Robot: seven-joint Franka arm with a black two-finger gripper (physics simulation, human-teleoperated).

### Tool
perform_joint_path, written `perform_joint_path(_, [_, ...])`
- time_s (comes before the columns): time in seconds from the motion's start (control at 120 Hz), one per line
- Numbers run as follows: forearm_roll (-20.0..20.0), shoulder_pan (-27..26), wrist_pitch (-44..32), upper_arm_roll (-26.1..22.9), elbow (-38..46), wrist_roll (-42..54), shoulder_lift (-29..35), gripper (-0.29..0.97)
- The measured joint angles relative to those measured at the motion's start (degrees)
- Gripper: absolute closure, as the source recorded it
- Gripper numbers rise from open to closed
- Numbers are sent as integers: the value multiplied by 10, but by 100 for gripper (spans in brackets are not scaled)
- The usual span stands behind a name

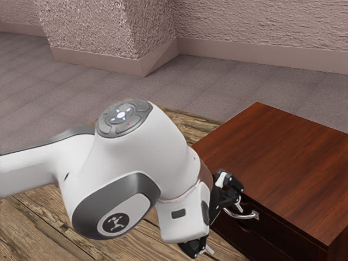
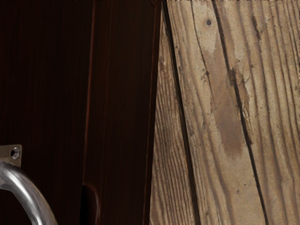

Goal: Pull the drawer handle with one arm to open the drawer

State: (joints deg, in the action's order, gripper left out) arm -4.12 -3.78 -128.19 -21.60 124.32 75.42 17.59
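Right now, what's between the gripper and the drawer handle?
Nothing. In the exterior view the gripper sits right at the handle on the cabinet front, with no other thing between them. The wrist view has the handle close under the hand.

Rough, pinkish-beige stucco walls [image 1: 261,22] close the far side of the room, with a square stucco pillar [image 1: 103,27] jutting out from them. A plain pale skirting board [image 1: 255,53] runs along their foot. Below lies a dull grey-mauve ribbed carpet floor [image 1: 49,92], and nearest stands a weathered, cracked brown plank table [image 1: 27,228], evenly lit, its grain coarse in the wrist view [image 2: 225,117].
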Motion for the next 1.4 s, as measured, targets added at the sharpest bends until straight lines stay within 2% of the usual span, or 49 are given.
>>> perform_joint_path(0.175, [1,0,0,-2,1,-8,-1,4])
perform_joint_path(0.567, [13,-4,3,-2,4,-17,19,33])
perform_joint_path(1.058, [14,-6,20,0,13,-19,32,62])
perform_joint_path(1.4, [11,-7,69,11,5,-9,39,68])
